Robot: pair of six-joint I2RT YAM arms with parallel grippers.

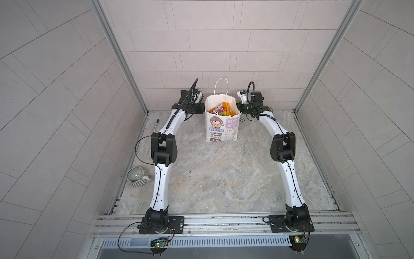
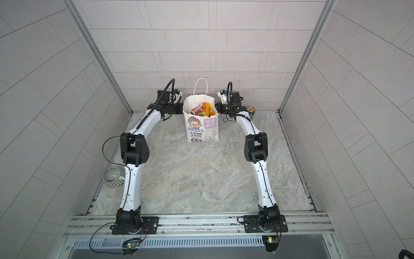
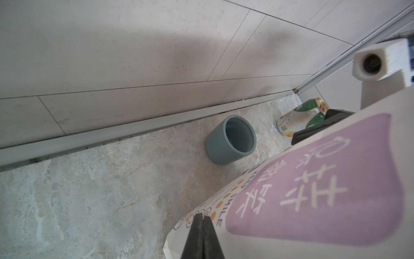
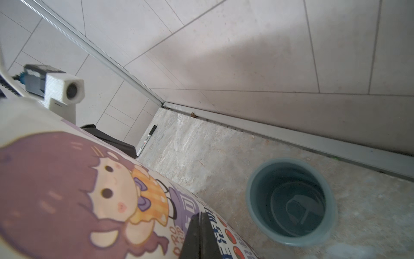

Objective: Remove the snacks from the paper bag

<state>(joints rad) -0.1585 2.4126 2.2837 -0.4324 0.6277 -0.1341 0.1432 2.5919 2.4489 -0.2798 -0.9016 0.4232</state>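
The white paper bag (image 1: 220,130) (image 2: 201,130) stands upright at the far middle of the table, its mouth open and one cord handle raised. Orange, yellow and pink snacks (image 1: 221,109) (image 2: 202,108) fill its top. My two arms reach to the bag's left and right sides near the rim; the fingertips are hidden behind it in both top views. In the left wrist view my left gripper (image 3: 202,215) is shut, tips against the bag's purple-printed face (image 3: 324,190). In the right wrist view my right gripper (image 4: 200,214) is shut against the cartoon-girl face (image 4: 67,190). No paper shows between either pair of jaws.
A teal cup (image 3: 230,139) (image 4: 291,201) stands behind the bag near the back wall. A green-and-gold can (image 3: 300,116) (image 2: 251,111) stands at the far right. A ribbed grey mug (image 1: 136,177) sits by the left arm, and a marker pen (image 1: 156,125) lies at far left.
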